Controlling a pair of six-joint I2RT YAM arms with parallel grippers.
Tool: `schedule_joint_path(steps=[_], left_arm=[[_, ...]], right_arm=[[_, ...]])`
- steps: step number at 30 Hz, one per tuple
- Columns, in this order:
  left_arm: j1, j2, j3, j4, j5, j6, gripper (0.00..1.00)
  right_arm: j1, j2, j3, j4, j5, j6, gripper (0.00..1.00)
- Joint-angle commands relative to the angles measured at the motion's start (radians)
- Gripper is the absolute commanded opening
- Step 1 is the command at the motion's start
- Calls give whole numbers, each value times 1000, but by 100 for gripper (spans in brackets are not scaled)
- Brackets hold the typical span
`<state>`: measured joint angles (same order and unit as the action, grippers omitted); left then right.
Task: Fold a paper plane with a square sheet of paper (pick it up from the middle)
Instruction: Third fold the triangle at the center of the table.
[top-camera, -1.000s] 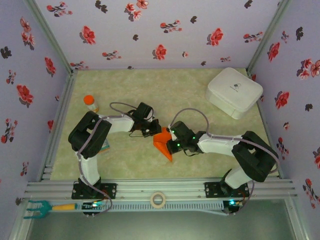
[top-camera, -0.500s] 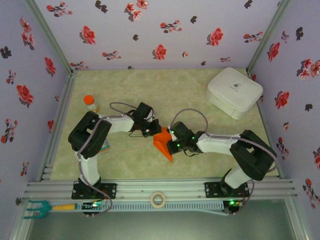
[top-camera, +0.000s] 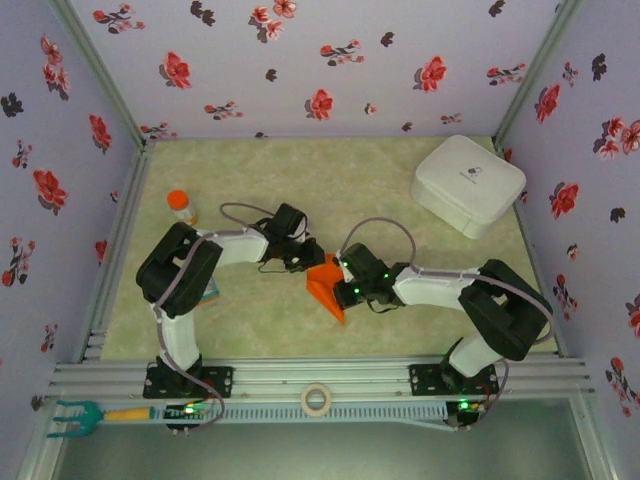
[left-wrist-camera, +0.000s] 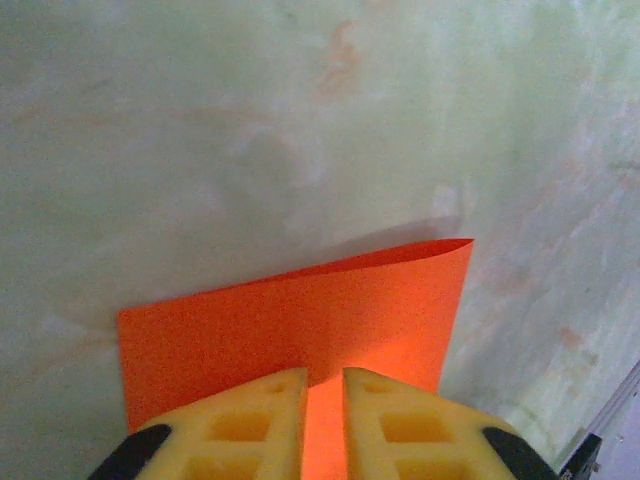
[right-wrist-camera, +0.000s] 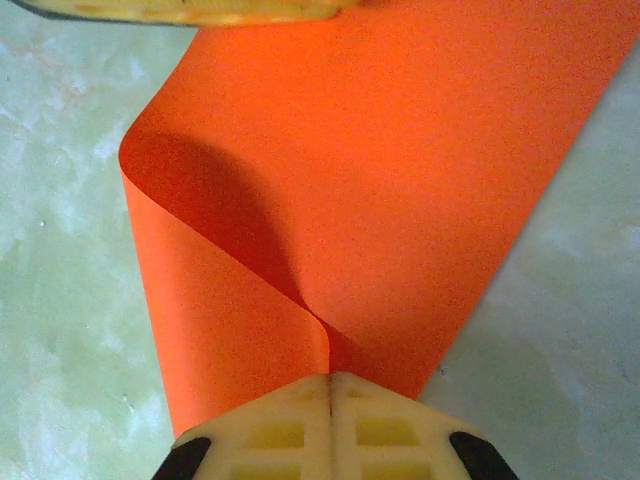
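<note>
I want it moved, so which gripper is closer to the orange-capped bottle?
Left. The left gripper sits right of the bottle; the right gripper is farther right, across the paper.

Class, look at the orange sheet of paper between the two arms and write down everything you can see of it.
The square sheet of paper is thin, plain, bright orange-red and unmarked. It is doubled over in a soft rounded bend, not a sharp crease, so two layers show. It sits over the middle of the table, between the arms. The right gripper is shut on one edge, puckering the paper there; the left gripper is over the paper's face with its jaws slightly apart.
</note>
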<state>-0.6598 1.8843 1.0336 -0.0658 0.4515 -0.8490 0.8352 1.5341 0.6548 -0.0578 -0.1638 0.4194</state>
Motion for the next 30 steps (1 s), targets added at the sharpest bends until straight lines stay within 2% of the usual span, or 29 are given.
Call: schedule_joint_path(steps=[1,3,5,10,14,23,30], left_arm=[[3,-87,37,-41,-25,30,21],[3,-118,35,-48,-38,27,24],[2,-154,16,-45,-46,13,22],[-17,-255,-91,4,-45,-50,5],[-62,-310,-193,121,-32,-146,0],[-150,-249,-299,309,-46,-295,0],[-162,-215,-306,311,-57,-306,0]], right_arm=[[-10,8,1,3,-3,2,3],[-8,10,0,8,-5,6,3],[-9,10,-1,12,-5,11,3],[-9,9,-1,25,-11,20,3],[-9,13,3,26,-11,25,3],[-9,5,-7,31,-8,31,3],[-9,7,-7,27,-8,29,3]])
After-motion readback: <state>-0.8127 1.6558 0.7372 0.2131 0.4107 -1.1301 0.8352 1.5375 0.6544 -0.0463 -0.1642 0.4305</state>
